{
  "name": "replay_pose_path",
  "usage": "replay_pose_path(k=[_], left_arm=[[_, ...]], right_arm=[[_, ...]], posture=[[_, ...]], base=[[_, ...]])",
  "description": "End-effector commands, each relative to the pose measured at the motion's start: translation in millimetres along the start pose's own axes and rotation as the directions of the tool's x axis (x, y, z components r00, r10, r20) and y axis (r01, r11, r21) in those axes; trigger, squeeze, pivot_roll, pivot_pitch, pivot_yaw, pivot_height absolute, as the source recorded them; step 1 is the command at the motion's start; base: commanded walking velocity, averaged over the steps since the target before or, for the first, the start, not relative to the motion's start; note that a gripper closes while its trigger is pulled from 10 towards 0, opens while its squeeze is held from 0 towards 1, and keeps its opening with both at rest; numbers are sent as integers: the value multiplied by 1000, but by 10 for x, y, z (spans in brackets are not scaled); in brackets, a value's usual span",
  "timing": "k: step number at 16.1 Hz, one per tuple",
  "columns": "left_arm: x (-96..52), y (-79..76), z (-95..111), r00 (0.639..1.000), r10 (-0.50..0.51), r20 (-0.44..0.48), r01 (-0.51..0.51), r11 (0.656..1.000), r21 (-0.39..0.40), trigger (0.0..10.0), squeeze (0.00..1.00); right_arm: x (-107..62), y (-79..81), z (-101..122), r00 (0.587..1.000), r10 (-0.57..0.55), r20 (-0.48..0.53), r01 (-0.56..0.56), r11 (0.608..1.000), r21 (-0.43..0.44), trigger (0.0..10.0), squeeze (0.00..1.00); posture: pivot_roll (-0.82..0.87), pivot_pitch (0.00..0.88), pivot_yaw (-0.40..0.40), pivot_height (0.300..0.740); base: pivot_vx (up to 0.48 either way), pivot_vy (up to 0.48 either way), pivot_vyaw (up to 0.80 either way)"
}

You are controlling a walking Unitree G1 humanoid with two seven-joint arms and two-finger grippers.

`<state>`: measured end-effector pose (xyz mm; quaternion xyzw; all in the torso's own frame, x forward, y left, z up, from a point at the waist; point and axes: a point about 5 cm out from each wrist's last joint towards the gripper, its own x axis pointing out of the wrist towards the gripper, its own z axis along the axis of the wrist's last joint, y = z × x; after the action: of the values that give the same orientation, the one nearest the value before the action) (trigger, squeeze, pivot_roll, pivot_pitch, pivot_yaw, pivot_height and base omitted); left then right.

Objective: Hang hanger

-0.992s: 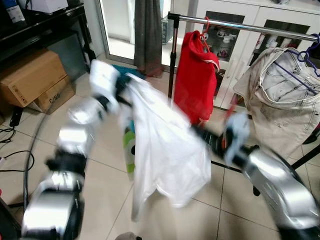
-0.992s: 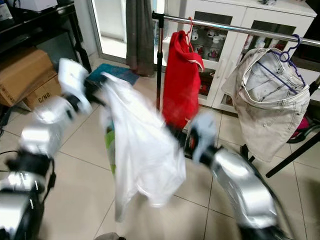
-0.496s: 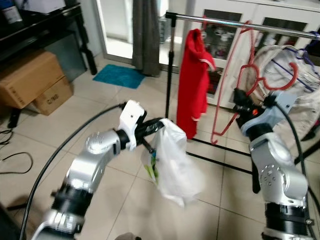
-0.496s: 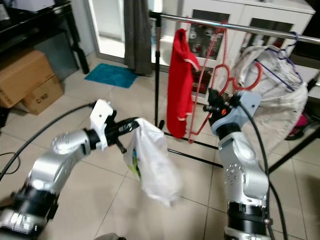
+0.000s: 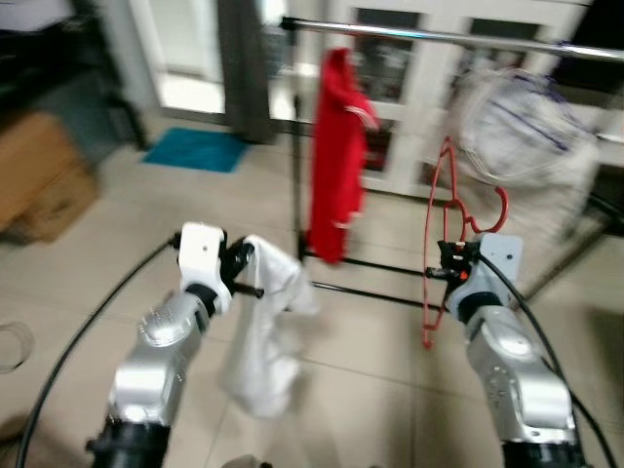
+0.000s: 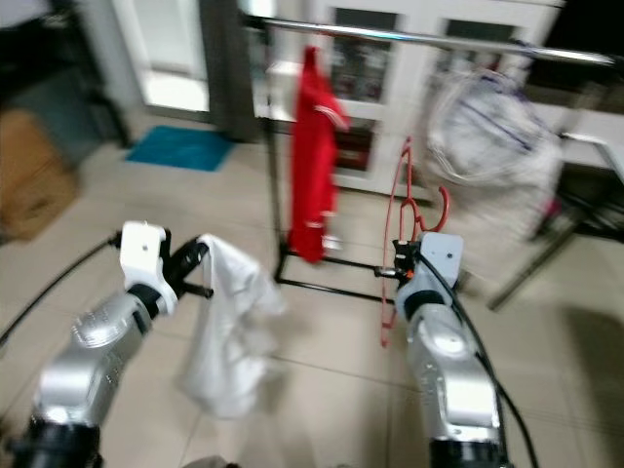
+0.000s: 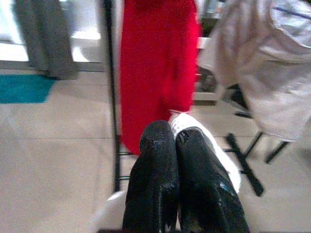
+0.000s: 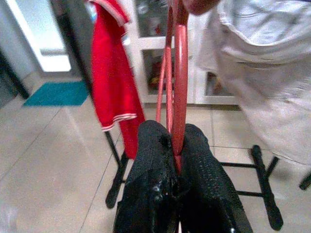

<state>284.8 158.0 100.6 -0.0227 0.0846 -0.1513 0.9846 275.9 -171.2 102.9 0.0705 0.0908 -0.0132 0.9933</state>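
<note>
While the right gripper (image 8: 176, 145) clamps the red hanger (image 5: 441, 244) turned on its side, below the clothes rail (image 5: 439, 36), the left gripper (image 7: 175, 136) is pinched onto a hanging white garment (image 5: 263, 331).

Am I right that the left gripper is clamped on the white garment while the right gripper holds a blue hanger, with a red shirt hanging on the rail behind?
Nearly: the hanger is red, not blue, as the right wrist view shows it pinched in the right gripper. The rest stands: the left gripper is clamped on the white garment, and the red shirt hangs on the rail.
</note>
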Motion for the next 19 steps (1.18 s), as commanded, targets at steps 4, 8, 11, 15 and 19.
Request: replay_pose_path(k=[4, 8, 11, 15, 19], left_arm=[[-42, 34, 119, 994, 71, 80, -77, 994, 73, 10000, 0], [-31, -36, 195, 991, 59, 124, -79, 984, 161, 10000, 0], [8, -8, 330, 978, 104, 179, -138, 972, 191, 10000, 0], [14, -28, 335, 983, 88, 162, -115, 979, 169, 10000, 0], [-12, 16, 321, 981, 113, 158, -131, 986, 107, 10000, 0]], right_arm=[[-18, 108, 56, 993, 65, 102, -70, 996, 52, 10000, 0], [23, 82, 103, 992, 0, 128, -6, 999, 52, 10000, 0], [36, 81, 99, 992, -17, 122, 5, 995, 96, 10000, 0], [30, 104, 69, 996, -16, 89, 4, 991, 136, 10000, 0], [62, 113, 37, 997, -29, 77, 24, 998, 55, 10000, 0]], posture=[[-71, 0, -37, 740], [-75, 0, -35, 740], [-81, 0, -21, 740], [-79, 0, -19, 740], [-72, 0, -27, 740]], base=[[0, 0, -800], [0, 0, -800], [0, 0, -800], [0, 0, -611], [0, 0, -647]])
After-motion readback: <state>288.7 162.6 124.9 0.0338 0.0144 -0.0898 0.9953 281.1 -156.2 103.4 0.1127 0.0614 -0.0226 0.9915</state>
